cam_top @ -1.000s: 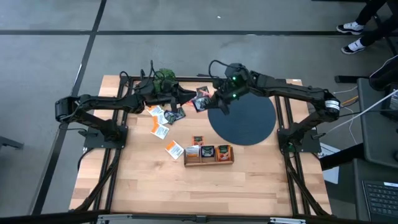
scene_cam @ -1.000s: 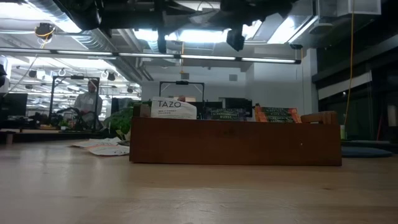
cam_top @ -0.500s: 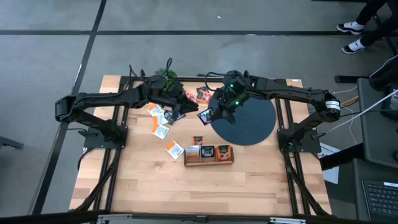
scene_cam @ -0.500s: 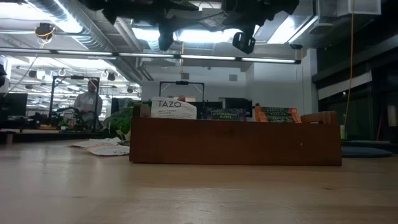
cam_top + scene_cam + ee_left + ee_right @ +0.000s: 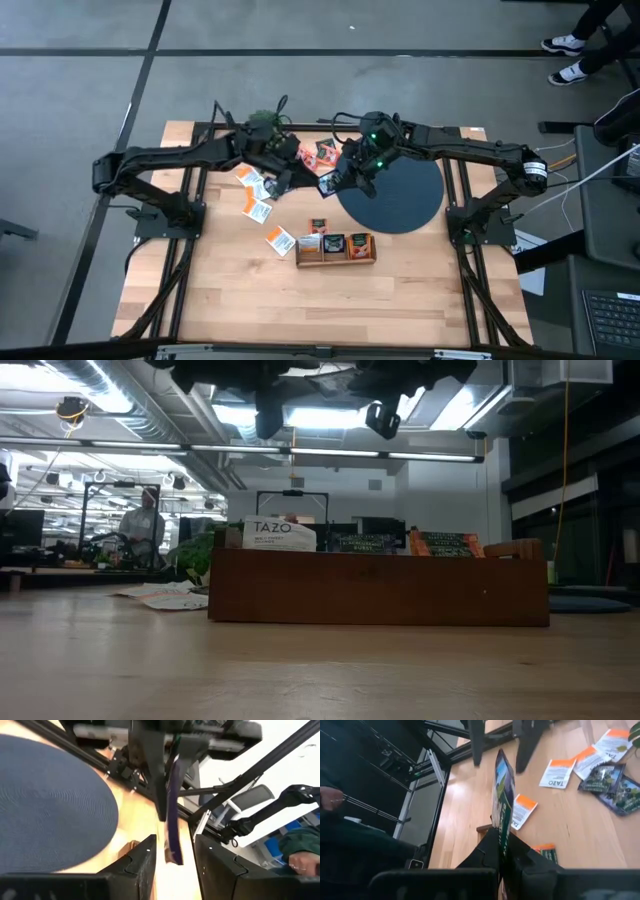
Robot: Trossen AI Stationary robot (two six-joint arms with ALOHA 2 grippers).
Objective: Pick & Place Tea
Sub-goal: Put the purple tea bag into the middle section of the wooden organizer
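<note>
Handoff not yet done: left gripper [image 5: 300,178] has come in open to take over, its fingers [image 5: 145,865] flanking the dark tea packet [image 5: 502,785], now pinched by right gripper [image 5: 335,182] at the black disc's [image 5: 400,205] ten o'clock edge.

Pale smooth wood table [image 5: 400,280], matt ribbed black disc [image 5: 400,200], glossy tea packets [image 5: 557,774].

Open-plan lab: exposed ceiling ducts [image 5: 130,405]

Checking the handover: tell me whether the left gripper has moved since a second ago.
Yes. In the high view the left gripper has shifted toward the black disc, away from the green plant, meeting the right gripper.
</note>
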